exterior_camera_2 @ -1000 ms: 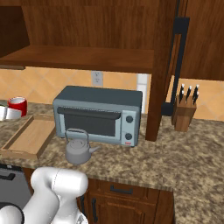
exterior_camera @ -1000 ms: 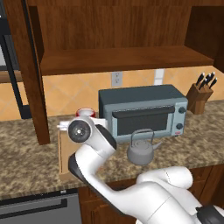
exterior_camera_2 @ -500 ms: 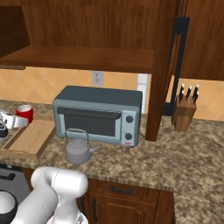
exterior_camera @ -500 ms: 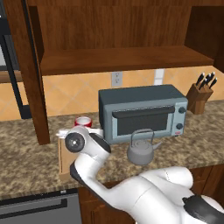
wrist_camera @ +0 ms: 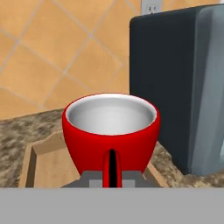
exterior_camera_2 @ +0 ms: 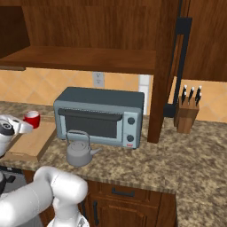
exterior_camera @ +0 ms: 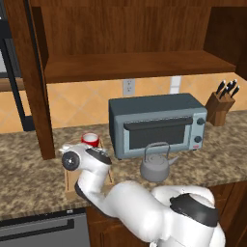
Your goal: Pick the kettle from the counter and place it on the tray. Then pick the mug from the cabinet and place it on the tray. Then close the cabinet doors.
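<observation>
The mug (wrist_camera: pixel 110 131) is red with a white inside, and it sits right in front of the claw (wrist_camera: pixel 112 178) in the hand view. The claw is pinched almost shut on the mug's thin red handle, which runs down between the two dark tips. The mug stands upright over the far end of the tray (wrist_camera: pixel 40 156), and I cannot tell if its bottom touches the wood.

From the left base view, the mug (exterior_camera: pixel 90 140) is just left of the toaster oven (exterior_camera: pixel 157 124), at the back end of the tray (exterior_camera: pixel 70 185). The white arm bends over the tray and hides most of it. From the right base view, the mug (exterior_camera_2: pixel 32 119) is also left of the toaster oven (exterior_camera_2: pixel 101 115), above the back of the tray (exterior_camera_2: pixel 31 142).

The kettle (exterior_camera: pixel 156 165) is grey with a thin wire handle. It stands on the table (exterior_camera: pixel 29 174) just in front of the toaster oven, to the right of the tray and not on it. In the right base view, the kettle (exterior_camera_2: pixel 80 151) is in front of the toaster oven's left part, near the tray's right edge.

The cabinet (exterior_camera: pixel 130 43) hangs on the wall above the toaster oven, and its wide shelf is bare. One of the cabinet doors (exterior_camera_2: pixel 170 66) stands open, right of the toaster oven, with a black bar handle. A knife block (exterior_camera_2: pixel 186 114) stands on the table to the right of that door.
</observation>
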### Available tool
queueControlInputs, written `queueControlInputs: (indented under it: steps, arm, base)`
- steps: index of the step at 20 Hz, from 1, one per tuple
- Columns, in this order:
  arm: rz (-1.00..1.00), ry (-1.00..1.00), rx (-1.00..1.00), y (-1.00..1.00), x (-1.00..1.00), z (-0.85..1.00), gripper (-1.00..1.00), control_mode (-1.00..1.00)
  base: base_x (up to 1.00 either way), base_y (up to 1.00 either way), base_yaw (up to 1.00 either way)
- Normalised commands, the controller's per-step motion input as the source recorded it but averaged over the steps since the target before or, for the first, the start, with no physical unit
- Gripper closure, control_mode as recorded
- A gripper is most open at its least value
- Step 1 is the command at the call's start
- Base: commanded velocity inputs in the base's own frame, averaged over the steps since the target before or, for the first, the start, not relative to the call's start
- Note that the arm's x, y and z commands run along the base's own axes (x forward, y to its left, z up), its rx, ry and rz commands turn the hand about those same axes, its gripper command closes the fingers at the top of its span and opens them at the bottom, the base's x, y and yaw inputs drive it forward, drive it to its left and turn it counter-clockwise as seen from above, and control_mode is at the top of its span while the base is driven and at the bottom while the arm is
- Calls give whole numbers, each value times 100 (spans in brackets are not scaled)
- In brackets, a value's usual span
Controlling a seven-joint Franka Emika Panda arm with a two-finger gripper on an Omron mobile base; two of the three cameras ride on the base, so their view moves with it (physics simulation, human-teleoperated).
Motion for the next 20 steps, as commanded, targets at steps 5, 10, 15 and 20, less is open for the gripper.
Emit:
queueControlInputs:
  steps: [5, 10, 15, 20]
  arm:
    - [-14, 0, 0, 23, 55, -39, 100, -100]
    - [-13, 0, 0, 19, 54, -36, 100, -100]
    - [-10, 0, 0, 24, 52, -37, 100, -100]
    - [-7, 0, 0, 26, 45, -35, 100, -100]
  base:
    - [0, 0, 0]
    - [0, 0, 0]
    - [0, 0, 0]
    - [0, 0, 0]
